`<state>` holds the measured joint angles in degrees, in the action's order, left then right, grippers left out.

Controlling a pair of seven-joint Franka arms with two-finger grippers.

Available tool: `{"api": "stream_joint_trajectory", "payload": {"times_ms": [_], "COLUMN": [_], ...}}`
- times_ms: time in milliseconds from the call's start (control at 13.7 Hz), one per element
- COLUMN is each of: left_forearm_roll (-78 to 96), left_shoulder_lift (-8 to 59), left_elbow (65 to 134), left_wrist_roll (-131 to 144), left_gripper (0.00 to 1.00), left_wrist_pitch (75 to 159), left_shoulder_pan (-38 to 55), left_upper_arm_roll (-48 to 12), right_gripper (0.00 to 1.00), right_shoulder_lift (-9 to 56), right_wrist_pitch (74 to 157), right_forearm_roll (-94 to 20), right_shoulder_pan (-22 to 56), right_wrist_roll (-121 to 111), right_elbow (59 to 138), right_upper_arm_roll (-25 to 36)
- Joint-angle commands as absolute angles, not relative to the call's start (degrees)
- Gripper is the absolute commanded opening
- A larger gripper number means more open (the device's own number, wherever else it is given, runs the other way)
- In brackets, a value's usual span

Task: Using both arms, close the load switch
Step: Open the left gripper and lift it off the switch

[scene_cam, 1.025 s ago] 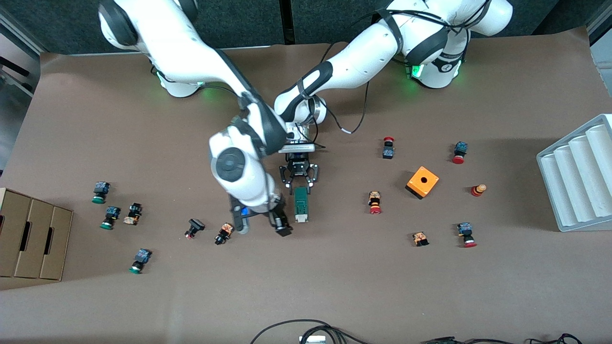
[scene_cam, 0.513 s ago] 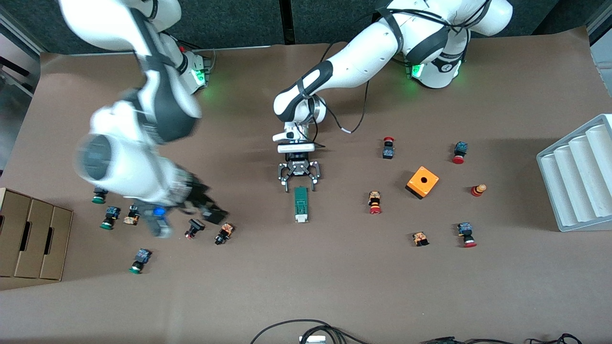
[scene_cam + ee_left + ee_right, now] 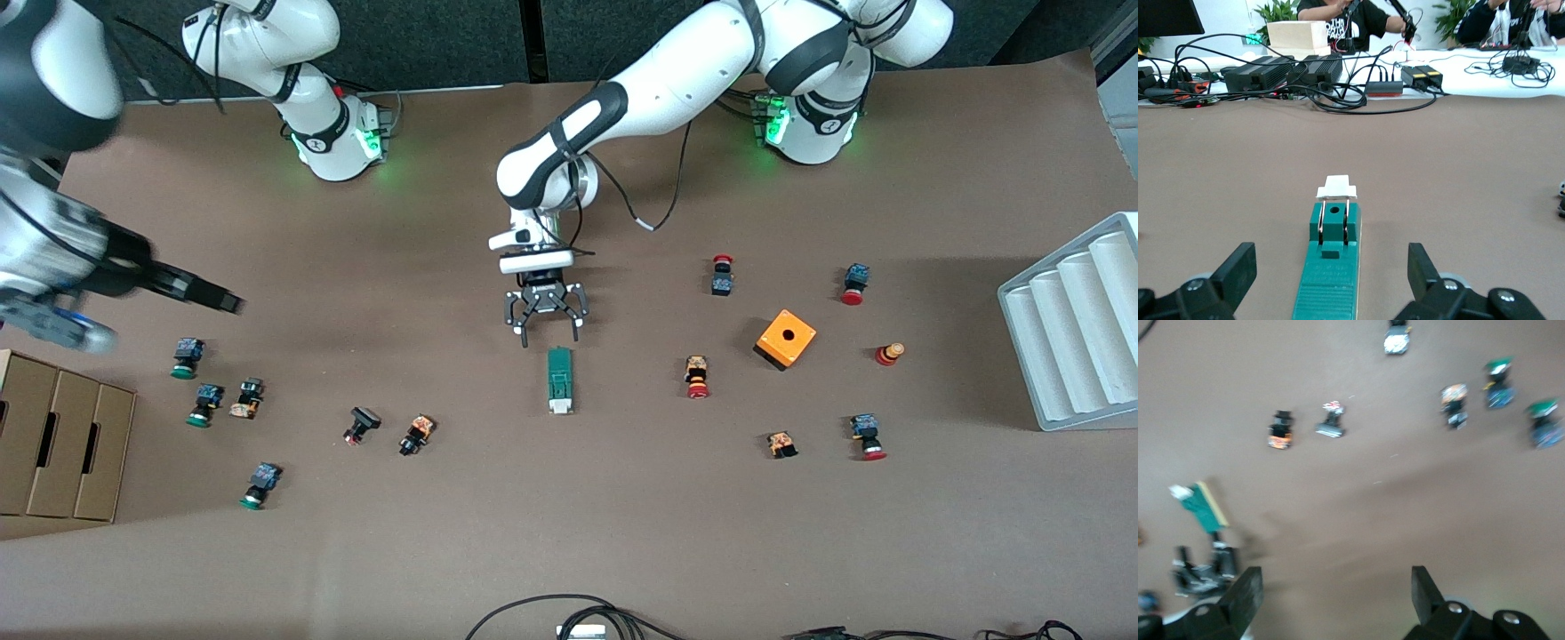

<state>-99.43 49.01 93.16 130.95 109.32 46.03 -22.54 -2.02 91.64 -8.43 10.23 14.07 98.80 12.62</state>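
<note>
Switch (image 3: 559, 380) lies flat on the table (image 3: 622, 533) near its middle, white end toward the front camera, touched by nothing. The left pincer (image 3: 544, 331) stands open just off the switch's green end, farther from the front camera, fingers (image 3: 1231, 270) splayed above the table. The right pincer (image 3: 209, 298) is open too, well apart, above the right arm's end of the table.
</note>
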Motion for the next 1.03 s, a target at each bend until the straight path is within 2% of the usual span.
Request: {"api": "stream_joint_trajectory", "payload": {"times_ms": [0,366,952], "left_forearm_roll": [-94.67,-85.27,-65.94], "left_shoulder_lift": [45.8,41.23,28.67], "left_elbow": [94.39,94.22,93.52], "left_wrist_roll": [126.49,116.3,98.2], "left_gripper": [1.0,1.0,1.0], "left_wrist_pitch": [109.78,109.78,109.69], "left_shoulder_pan": [45.88,45.79,45.53], "left_upper_arm_roll": [-23.37,-24.34,-25.4], "right_gripper": [0.99,0.99,0.99], "right_shoulder_lift": [-5.27,-4.31,-2.46], "right_wrist_pitch": [92.28,94.31,94.39], "right_forearm_roll": [-3.27,1.4,3.43], "right_shoulder_pan": [7.39,7.29,7.47], "right_wrist_roll": [0.14,-5.27,-4.57], "right_elbow": [101.95,100.2,96.95], "right_upper_arm_roll": [12.12,12.22,12.04]}}
